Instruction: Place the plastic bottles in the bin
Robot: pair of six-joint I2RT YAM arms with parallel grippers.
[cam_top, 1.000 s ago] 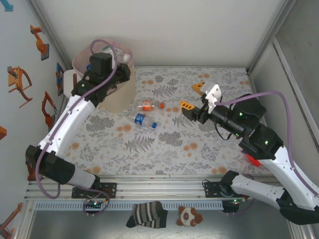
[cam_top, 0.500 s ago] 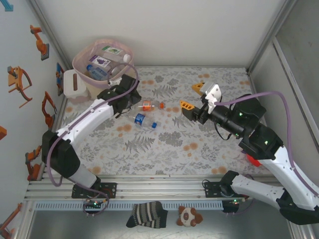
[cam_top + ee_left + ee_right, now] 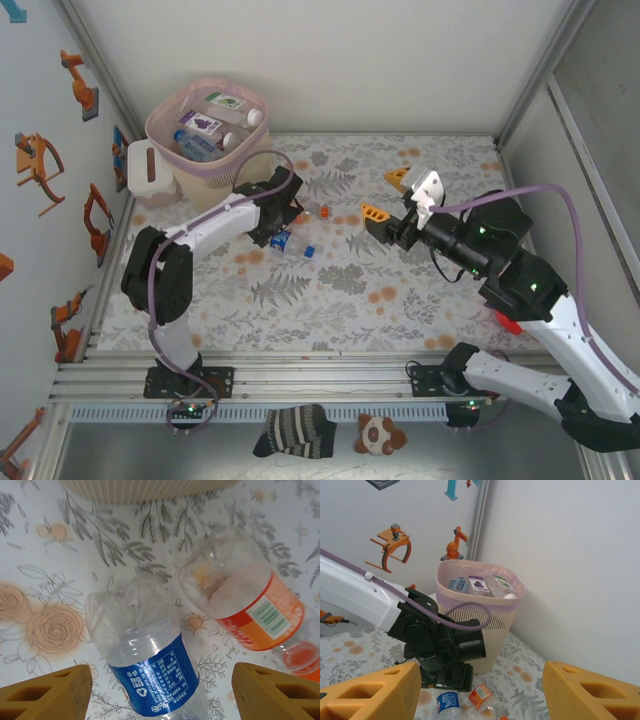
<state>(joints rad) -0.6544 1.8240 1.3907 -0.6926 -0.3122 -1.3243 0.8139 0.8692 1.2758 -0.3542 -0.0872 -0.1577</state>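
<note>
Bottles remaining: crushed clear plastic bottle with blue label point(image 3: 135, 630) and clear plastic bottle with orange label point(image 3: 250, 605) lie side by side on floral counter point(image 3: 330, 300), just in front of tall beige bin point(image 3: 152, 125). Over the blue one hovers left hand point(image 3: 160, 677), fingers spread wide, empty; right hand point(image 3: 385, 195), well right of bin, also spread and empty. Probably light, springy, slick: pinch across the labelled middle.

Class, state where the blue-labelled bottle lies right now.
Left wrist view: the blue-labelled bottle lies on the tablecloth under the open left gripper, beside the orange-labelled bottle, near the bin.
</note>
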